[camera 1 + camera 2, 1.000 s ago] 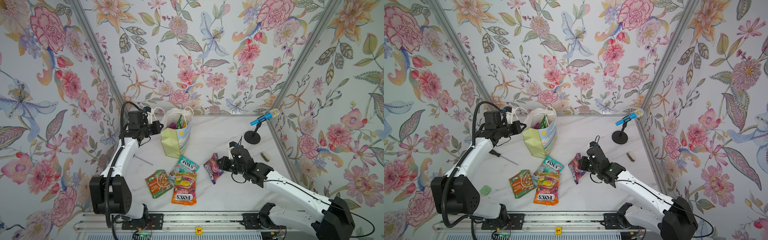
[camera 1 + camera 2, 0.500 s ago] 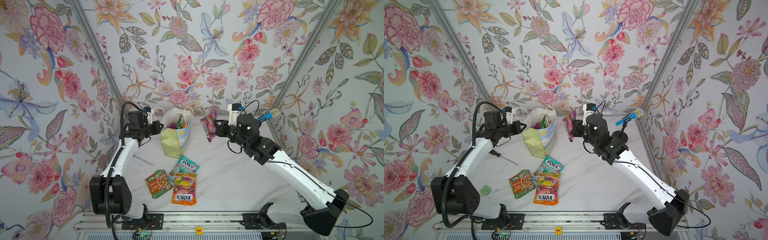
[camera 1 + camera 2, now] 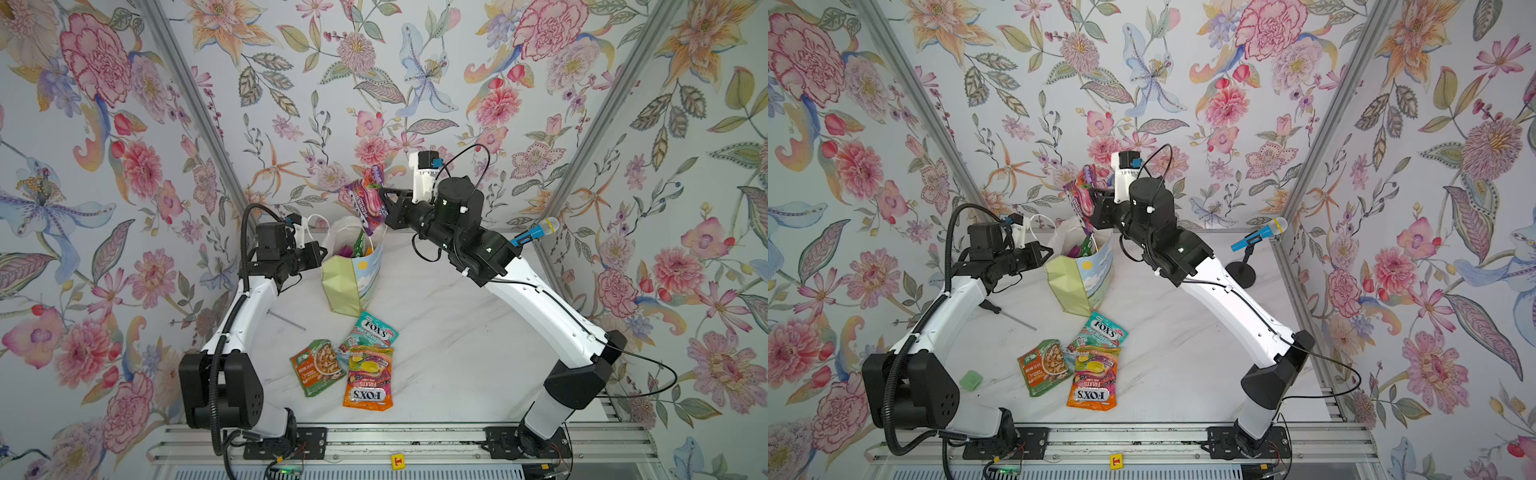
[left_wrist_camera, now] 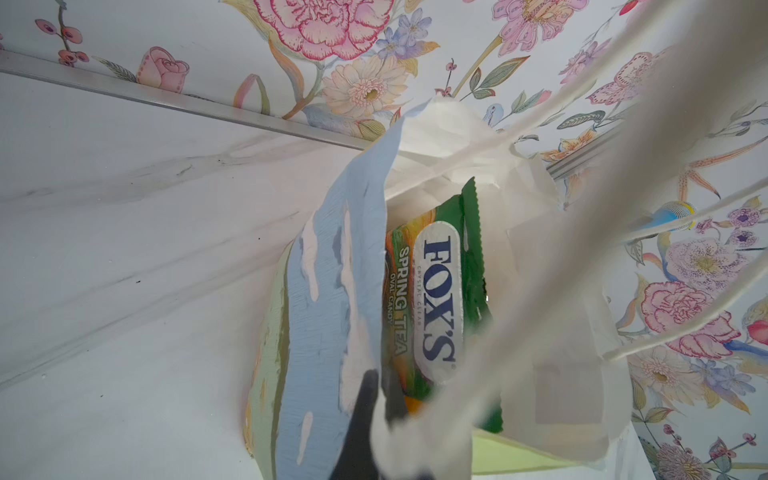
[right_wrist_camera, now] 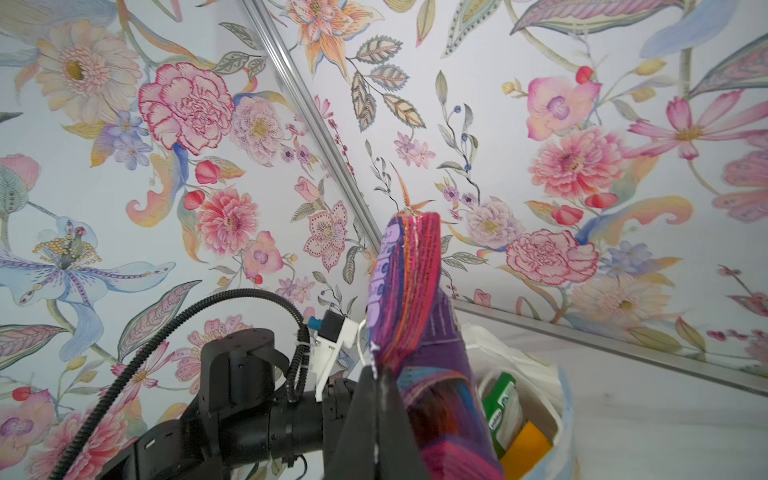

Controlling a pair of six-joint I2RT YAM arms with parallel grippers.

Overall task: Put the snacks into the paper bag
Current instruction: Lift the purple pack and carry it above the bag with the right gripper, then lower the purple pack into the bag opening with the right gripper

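Here, right jaws pinch the purple packet above the paper bag, whose handle left jaws grip.

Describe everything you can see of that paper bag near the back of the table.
The paper bag stands upright on the white table, mouth open. Its front shows painted sky and meadow, its side is pale green and creased, its inside white, with white rope handles. The left gripper pinches one handle. A green FOX'S packet sits inside among others.
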